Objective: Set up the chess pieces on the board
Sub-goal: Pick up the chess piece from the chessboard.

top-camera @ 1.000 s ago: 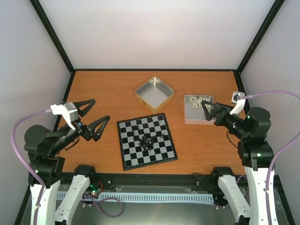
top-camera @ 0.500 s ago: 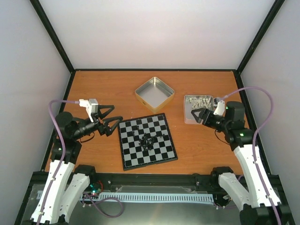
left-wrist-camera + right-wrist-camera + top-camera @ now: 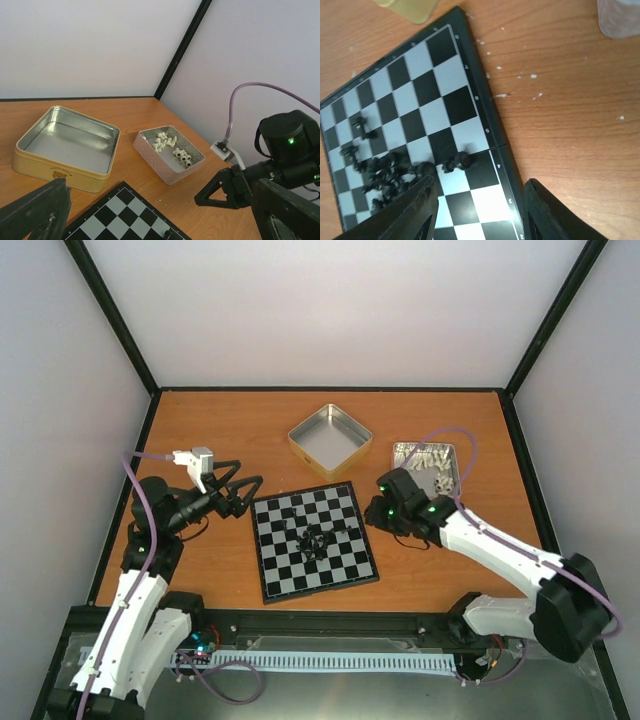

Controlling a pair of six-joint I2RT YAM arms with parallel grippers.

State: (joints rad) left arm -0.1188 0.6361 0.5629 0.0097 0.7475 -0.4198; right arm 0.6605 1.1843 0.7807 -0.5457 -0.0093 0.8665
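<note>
L gripper (image 3: 250, 495): wide open, nothing in it. Hovers just off the board's (image 3: 290, 575) left edge, nr its far-left corner, tips aimed across the board.
R gripper (image 3: 479, 185): jaws apart, nothing between 'em. It's over the board's right edge, approx midway along, and the fingers (image 3: 415, 210) straddle the rim there.
Board: flat on the table (image 3: 220, 430), turned a bit vs the table edge, sitting between the 2 grippers.
Chess pieces (image 3: 312, 538): black, bunched in a heap at the board's centre, not lined up on the end rows.
Stray piece, R wrist cam: one lies on its side nr the board's right rim, just ahead of the gap between the R fingers, not touching them. A few more sit apart on the heap's far side. Which ones in the heap stand & which lie: can't tell.
Gold tin (image 3: 308, 462): open, shiny metal inside. Beyond the board's far edge, apart from it.
Pale tin (image 3: 397, 465): beyond the board's far-right corner, apart from it. R arm (image 3: 490, 545) crosses in front of its near side.
Whitish pieces (image 3: 428, 458): loose pile inside the pale tin.
</note>
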